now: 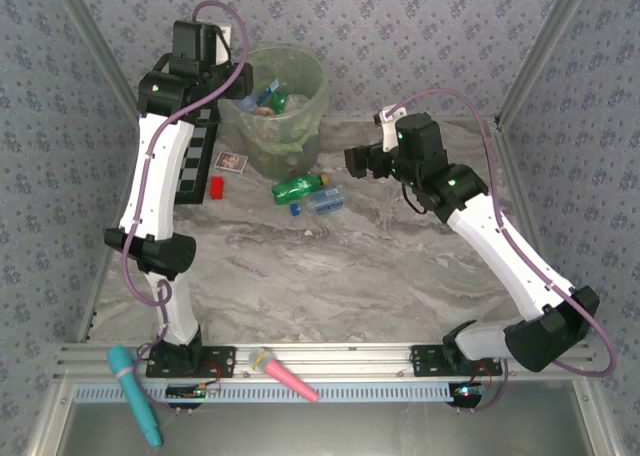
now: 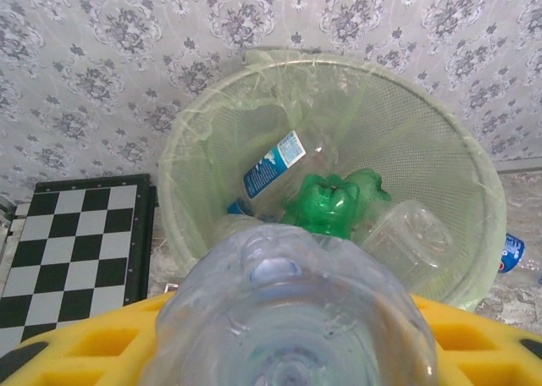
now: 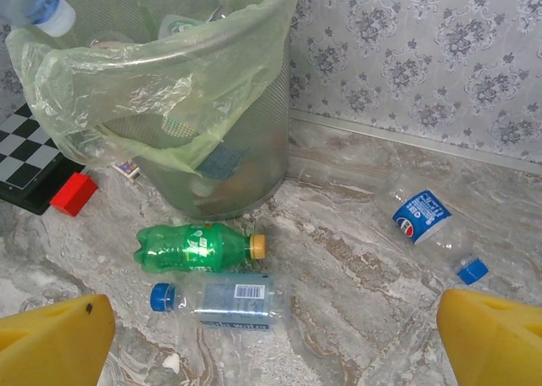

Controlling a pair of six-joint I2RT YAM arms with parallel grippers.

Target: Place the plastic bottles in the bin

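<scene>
My left gripper (image 2: 292, 352) is gripping a clear plastic bottle (image 2: 292, 306), held above the near rim of the pale-green bin (image 2: 474, 174); its blue-capped neck (image 3: 38, 5) pokes over the bin (image 3: 212, 56). Inside lie a green bottle (image 2: 334, 201), a blue-labelled clear bottle (image 2: 275, 166) and another clear one (image 2: 406, 234). On the table by the bin (image 1: 320, 86) rest a green soda bottle (image 3: 195, 246), a clear blue-capped bottle (image 3: 224, 300) and a blue-labelled clear bottle (image 3: 428, 221). My right gripper (image 3: 275, 344) hangs open above them, holding nothing.
A black-and-white chessboard (image 2: 76, 242) lies left of the bin, with a small red block (image 3: 74, 193) and a small card (image 1: 231, 162) beside it. A teal tool (image 1: 135, 394) and a pink tool (image 1: 285, 373) lie on the front rail. Patterned walls close in behind.
</scene>
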